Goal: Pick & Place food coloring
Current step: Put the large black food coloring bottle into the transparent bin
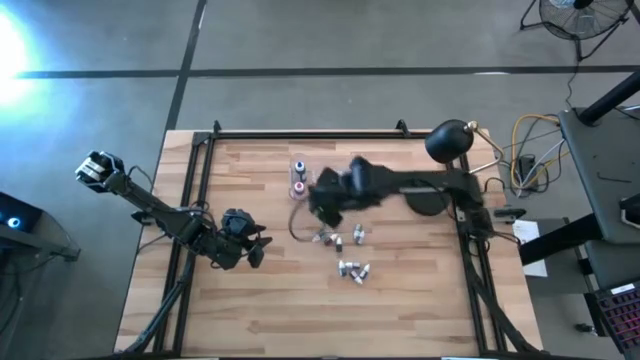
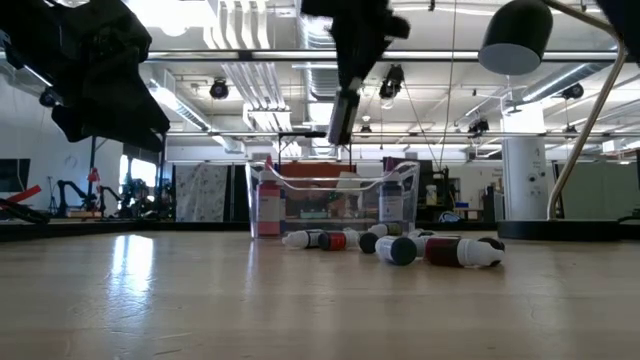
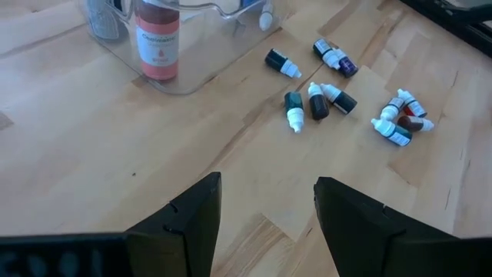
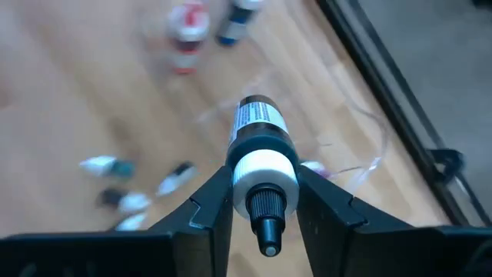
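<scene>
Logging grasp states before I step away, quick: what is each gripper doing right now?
Left gripper: jaws open, holding nothing, above the table.
Right gripper: jaws closed on a food coloring bottle.

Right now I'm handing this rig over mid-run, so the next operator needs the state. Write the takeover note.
Right gripper: shut on one dropper bottle, raised above the clear box.
Left gripper: open, empty, waiting at the table's left side.
Loose bottles lie on the table beside the box; three taller bottles stand in it.
Still to do: drop the held bottle, then collect the loose ones.
</scene>
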Motion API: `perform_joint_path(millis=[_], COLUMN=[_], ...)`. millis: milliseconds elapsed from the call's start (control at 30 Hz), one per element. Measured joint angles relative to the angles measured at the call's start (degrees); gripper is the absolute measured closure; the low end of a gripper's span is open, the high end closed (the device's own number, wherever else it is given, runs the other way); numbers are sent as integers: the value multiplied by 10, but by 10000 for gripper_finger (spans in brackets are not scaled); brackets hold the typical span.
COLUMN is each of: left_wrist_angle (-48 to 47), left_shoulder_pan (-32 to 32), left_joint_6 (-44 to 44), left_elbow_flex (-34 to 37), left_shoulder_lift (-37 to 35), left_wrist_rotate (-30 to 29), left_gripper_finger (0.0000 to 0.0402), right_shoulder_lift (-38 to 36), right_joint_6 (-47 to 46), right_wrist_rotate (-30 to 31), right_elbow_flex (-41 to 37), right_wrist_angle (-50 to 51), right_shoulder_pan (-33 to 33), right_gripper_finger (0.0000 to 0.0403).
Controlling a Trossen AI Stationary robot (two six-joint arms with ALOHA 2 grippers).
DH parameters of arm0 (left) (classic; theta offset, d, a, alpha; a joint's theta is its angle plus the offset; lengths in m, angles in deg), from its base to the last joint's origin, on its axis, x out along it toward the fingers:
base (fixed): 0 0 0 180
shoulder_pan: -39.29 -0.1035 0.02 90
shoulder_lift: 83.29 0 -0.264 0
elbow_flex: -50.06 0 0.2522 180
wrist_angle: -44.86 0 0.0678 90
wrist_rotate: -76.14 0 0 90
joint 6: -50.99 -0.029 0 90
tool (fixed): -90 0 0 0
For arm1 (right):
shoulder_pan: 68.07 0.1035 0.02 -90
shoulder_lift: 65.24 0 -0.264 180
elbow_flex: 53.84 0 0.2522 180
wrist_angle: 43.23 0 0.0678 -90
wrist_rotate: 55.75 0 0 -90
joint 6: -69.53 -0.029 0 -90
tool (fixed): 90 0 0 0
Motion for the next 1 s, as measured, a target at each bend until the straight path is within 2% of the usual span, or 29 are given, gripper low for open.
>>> perform_joint_path(millis=[167,300,400,800,1000], left_wrist_angle=[1,0,0,2,3], left_shoulder_pan=[0,0,0,1,1], left_joint_6=[26,35,41,66,70], left_elbow_flex=[0,0,0,0,0], left_shoulder_lift=[0,0,0,0,0], left_wrist_rotate=[0,0,0,2,2], left_gripper_finger=[218,218,218,218,218], right_shoulder_lift=[62,99,118,156,165], right_joint_6=[10,-2,-17,-3,-9], right_wrist_rotate=[-50,-114,-139,-146,-196], right_elbow_flex=[71,90,91,88,78], right_wrist_angle=[57,46,50,47,53], right_shoulder_pan=[-78,-126,-151,-215,-233], right_gripper_finger=[296,296,296,293,284])
